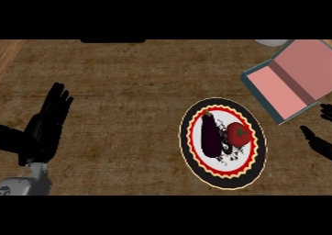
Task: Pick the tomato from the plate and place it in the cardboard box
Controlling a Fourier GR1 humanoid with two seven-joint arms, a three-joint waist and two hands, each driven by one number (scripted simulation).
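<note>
Black right hand (322, 145) at the view's right edge, thumb and fingers spread, holds nothing; the tomato (238, 133) lies on the plate (186, 142) to its left, the cardboard box (297, 78) just beyond it. Left hand (43, 128) rests open, fingers up.

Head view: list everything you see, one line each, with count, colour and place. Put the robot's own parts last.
counter: one, brown wood grain, fills the view
plate: one, black rim, red and yellow zigzag band, white centre, right of middle
tomato: one, red, on the plate's right half
eggplant: one, dark purple, on the plate, left of the tomato
cardboard box: one, pink inside, grey-blue outside, open, upper right
white object: one, cut off at the top edge; cannot tell what it is
dark object: one, black, cut off at the top edge; cannot tell what it is
left hand: one, black, resting open at the left
right hand: one, black, open at the right edge, below the box
</note>
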